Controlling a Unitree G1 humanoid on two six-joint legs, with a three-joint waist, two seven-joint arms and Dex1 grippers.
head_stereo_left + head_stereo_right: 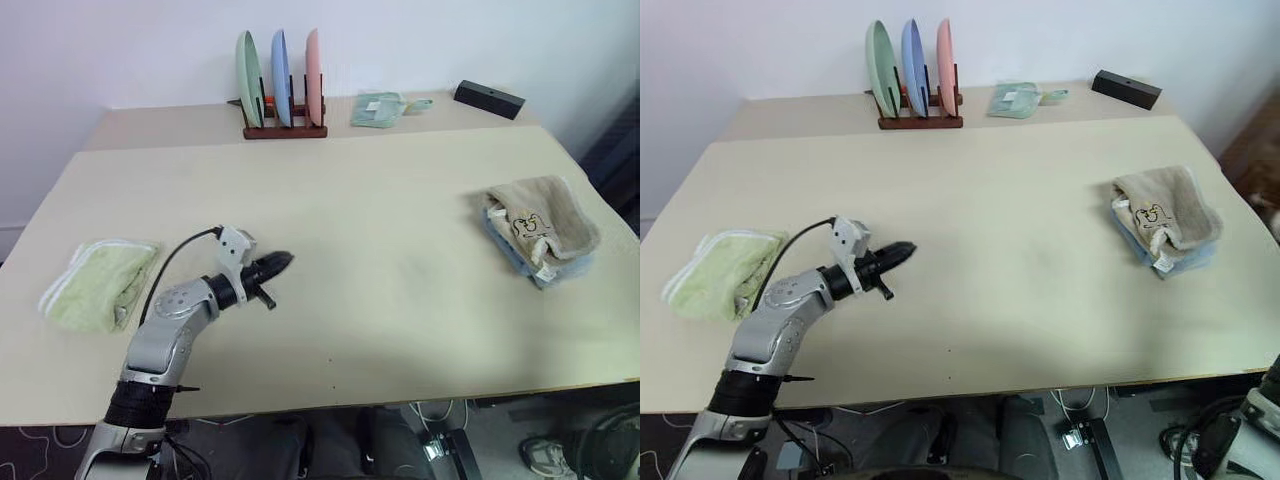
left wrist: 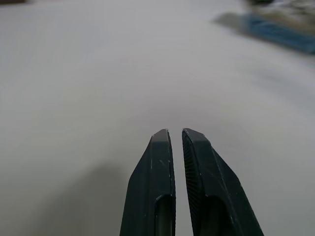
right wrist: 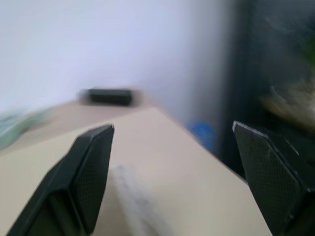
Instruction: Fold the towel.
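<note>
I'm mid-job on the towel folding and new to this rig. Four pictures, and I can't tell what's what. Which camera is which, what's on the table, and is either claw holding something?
The two wide pictures come from the robot's head, looking down at the table. The other two come from cameras on its wrists, looking along the fingers. The left gripper hovers over bare table, fingers shut, holding nothing. The right gripper is open and empty, pointing past the table's edge toward a black box. The beige towel lies folded on a blue towel on the right. A green towel lies on the left. At the back stands a plate rack.
</note>
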